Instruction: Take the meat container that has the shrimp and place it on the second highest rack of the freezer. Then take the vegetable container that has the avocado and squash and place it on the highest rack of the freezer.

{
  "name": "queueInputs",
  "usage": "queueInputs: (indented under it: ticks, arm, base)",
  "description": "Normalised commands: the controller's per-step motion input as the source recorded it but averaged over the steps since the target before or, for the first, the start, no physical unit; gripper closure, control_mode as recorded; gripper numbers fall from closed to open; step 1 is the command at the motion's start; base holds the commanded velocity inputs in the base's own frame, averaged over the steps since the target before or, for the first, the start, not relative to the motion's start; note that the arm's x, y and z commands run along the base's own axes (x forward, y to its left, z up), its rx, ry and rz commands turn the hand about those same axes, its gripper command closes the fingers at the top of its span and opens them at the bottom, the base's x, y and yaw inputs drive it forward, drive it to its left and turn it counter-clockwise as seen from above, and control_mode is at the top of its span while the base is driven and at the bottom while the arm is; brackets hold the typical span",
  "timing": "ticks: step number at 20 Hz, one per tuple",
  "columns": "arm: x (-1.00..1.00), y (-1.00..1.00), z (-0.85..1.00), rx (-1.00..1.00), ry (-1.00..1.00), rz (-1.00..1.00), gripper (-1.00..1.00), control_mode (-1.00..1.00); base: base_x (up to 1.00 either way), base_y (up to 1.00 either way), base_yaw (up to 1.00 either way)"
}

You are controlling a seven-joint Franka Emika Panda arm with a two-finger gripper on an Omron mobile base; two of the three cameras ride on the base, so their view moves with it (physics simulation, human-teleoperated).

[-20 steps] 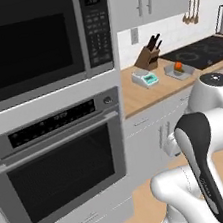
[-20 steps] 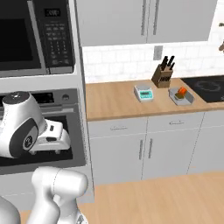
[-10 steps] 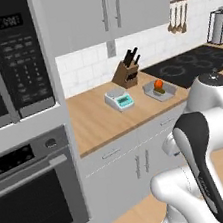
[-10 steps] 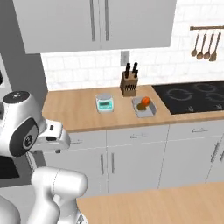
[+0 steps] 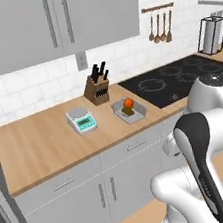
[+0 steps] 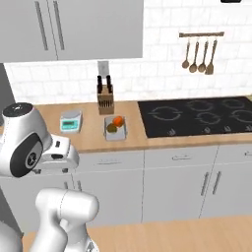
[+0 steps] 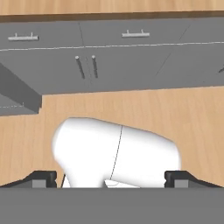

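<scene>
Grey vegetable container [image 5: 129, 110], orange squash [image 5: 128, 102], brown-green avocado [image 5: 127, 111].

counter [image 5: 42, 139]: wood | on it: knife block [image 5: 96, 88], scale [image 5: 81, 120], vegetable container [image 5: 129, 110]

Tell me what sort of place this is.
A rendered home kitchen, most likely: a black cooktop set into a wooden counter, a knife block against the white tiled wall, cooking utensils hanging from a rail, and grey cabinets below.
</scene>
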Motion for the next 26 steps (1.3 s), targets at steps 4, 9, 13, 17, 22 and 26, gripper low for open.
queueInputs:
  ticks: [4, 9, 13, 17, 22, 26]
  arm:
    - [0.00, 0.00, 0.00, 0.00, 0.00, 0.00, -1.00, 1.00]
    - [0.00, 0.00, 0.00, 0.00, 0.00, 0.00, -1.00, 1.00]
    - [0.00, 0.00, 0.00, 0.00, 0.00, 0.00, -1.00, 1.00]
    - [0.00, 0.00, 0.00, 0.00, 0.00, 0.00, -1.00, 1.00]
    - [0.00, 0.00, 0.00, 0.00, 0.00, 0.00, -1.00, 1.00]
    - [0.00, 0.00, 0.00, 0.00, 0.00, 0.00, -1.00, 1.00]
  base:
    - [0.29, -0.93, 0.38]
    - [0.32, -0.79, 0.43]
    - [0.46, -0.09, 0.24]
    - [0.33, 0.38, 0.02]
    - [0.60, -0.01, -0.04]
    - [0.68, -0.31, -0.09]
